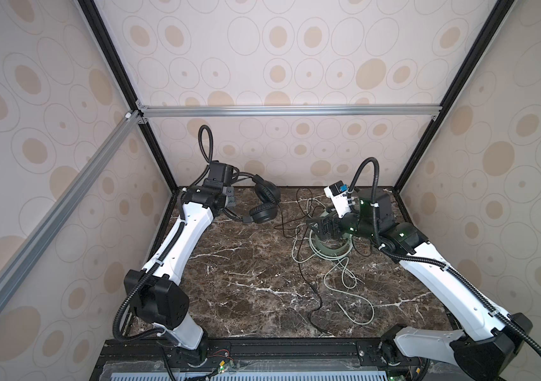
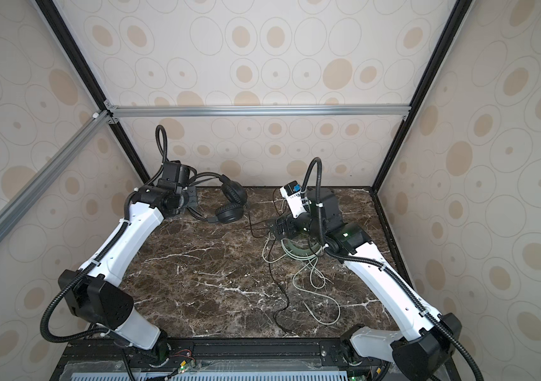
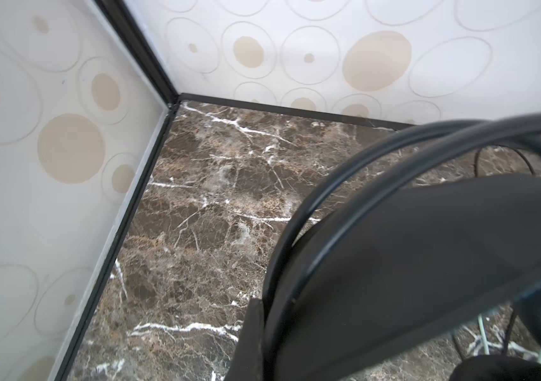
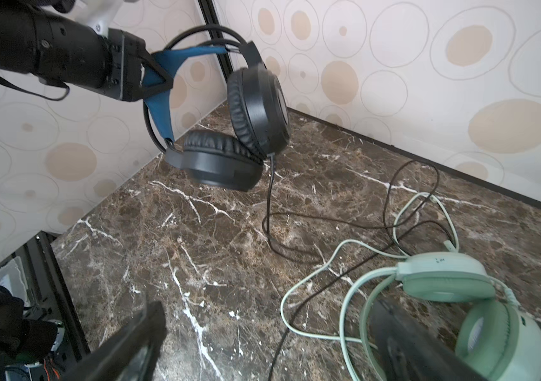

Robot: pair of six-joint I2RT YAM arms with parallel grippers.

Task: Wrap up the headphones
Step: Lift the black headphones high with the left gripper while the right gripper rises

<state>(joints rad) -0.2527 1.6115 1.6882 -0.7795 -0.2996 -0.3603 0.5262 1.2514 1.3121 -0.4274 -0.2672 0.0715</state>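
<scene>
Left jaws clamped on black headphones (image 4: 256, 109) at the soft blue strap (image 4: 160, 110); light load, black cable (image 4: 269, 198) limp, likely to snag. Right jaws wide over mint-green headphones (image 4: 500, 333); advise gripping the stiff headband.

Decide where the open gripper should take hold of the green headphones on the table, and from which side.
Probably the headband, midway along its arch, coming from above. The green headphones lie on their side, so the thin band offers a narrow section for the right gripper; the earcups are broad and rounded.
</scene>
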